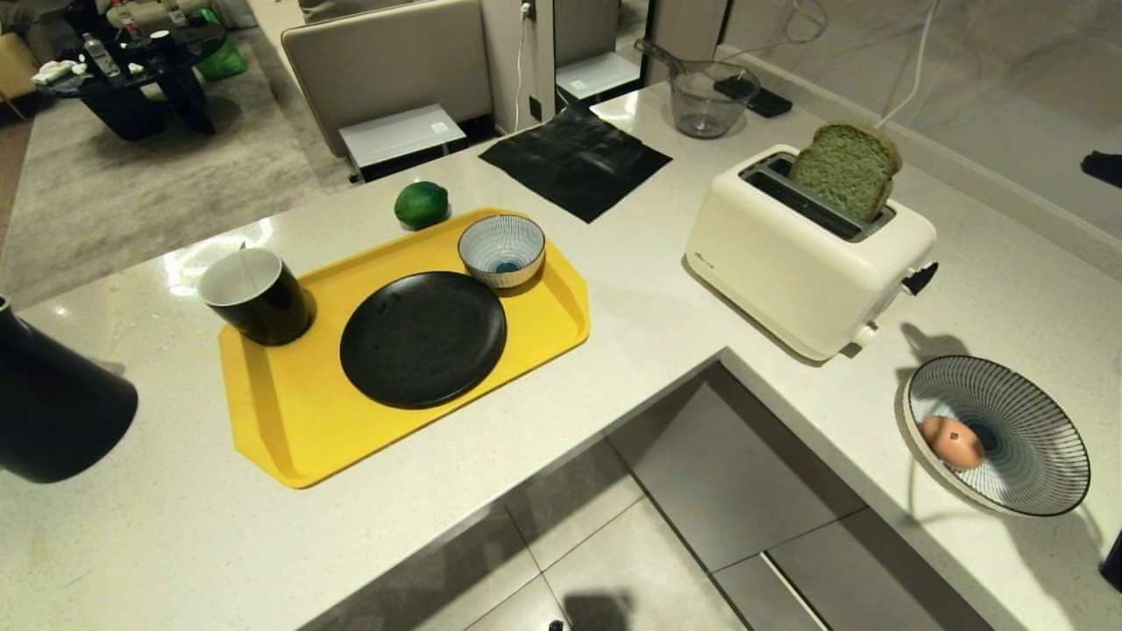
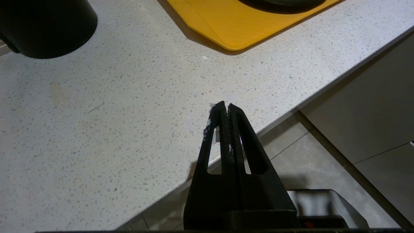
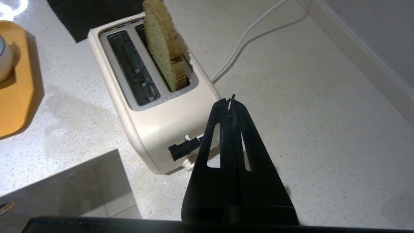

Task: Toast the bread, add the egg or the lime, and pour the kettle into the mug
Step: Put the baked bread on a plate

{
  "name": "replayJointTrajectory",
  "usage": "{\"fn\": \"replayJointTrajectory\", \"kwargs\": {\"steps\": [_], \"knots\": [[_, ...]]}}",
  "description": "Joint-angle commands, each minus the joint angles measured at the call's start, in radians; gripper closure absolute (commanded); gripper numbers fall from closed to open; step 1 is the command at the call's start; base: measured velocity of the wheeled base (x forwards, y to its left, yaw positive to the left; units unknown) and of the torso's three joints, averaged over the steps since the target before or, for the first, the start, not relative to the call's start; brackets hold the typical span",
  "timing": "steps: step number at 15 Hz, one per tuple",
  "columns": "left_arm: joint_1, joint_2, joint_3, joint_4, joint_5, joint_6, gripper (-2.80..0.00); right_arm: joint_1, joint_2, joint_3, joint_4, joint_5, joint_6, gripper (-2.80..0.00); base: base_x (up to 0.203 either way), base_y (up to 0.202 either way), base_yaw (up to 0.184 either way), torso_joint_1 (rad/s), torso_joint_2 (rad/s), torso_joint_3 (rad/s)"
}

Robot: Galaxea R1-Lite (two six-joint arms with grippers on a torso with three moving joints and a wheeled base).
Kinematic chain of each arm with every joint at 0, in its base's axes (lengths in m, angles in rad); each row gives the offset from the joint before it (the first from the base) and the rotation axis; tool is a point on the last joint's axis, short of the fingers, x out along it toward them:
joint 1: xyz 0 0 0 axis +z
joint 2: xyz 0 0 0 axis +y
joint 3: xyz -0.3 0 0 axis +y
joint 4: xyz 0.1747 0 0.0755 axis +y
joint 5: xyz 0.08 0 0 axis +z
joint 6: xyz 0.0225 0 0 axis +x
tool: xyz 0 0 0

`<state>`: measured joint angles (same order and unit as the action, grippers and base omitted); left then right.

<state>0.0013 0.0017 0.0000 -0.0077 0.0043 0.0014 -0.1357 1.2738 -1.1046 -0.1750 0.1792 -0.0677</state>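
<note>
Bread (image 1: 846, 169) standing tall in far slot of toaster (image 1: 806, 250), lever (image 3: 186, 149) up, so untoasted; right pincer (image 3: 230, 100) clenched, empty, off to right of toaster, seemingly to press; left pincer (image 2: 224, 108) clenched, parked over near table (image 2: 113, 123).

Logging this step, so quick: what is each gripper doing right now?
Left gripper: shut, empty, above the speckled white stone counter.
Right gripper: shut, empty, beside the cream two-slot toaster.
</note>
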Motion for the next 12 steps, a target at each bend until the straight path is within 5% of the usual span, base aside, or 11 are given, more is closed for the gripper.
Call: {"fn": "replayJointTrajectory", "kwargs": {"steps": [1,12], "knots": [[0.000,0.000,0.000,0.000,0.000,0.000,0.00,-0.001,0.001,0.000,-0.001,0.008,0.000,0.00,0.000,0.000,0.000,0.000,0.00,0.000],[0.000,0.000,0.000,0.000,0.000,0.000,0.00,0.000,0.032,0.055,-0.016,0.067,0.004,0.00,0.000,0.000,0.000,0.000,0.00,0.000]]}}
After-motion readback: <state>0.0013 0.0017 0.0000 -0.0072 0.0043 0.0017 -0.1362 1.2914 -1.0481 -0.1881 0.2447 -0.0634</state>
